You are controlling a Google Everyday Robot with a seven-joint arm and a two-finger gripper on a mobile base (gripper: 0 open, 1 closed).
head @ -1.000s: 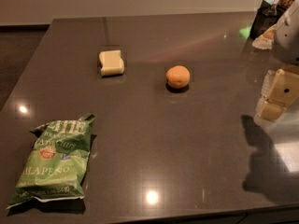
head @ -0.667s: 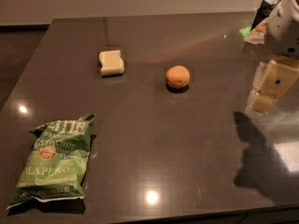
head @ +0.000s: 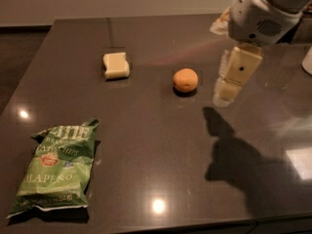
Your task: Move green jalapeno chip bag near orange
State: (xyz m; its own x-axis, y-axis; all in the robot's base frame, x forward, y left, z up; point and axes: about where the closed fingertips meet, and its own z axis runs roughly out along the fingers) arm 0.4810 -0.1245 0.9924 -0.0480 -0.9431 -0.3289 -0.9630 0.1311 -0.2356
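Note:
The green jalapeno chip bag lies flat at the front left of the dark table, lettering facing up. The orange sits near the table's middle, towards the back. My gripper hangs from the white arm at the upper right and points down, just right of the orange and above the table. It holds nothing and is far from the bag.
A pale yellow rectangular block lies at the back, left of the orange. The dark table has its front edge at the bottom of the view. A white object shows at the right edge.
The arm and gripper have moved left, from the table's right edge to just right of the orange. The bag, orange and block have not moved.

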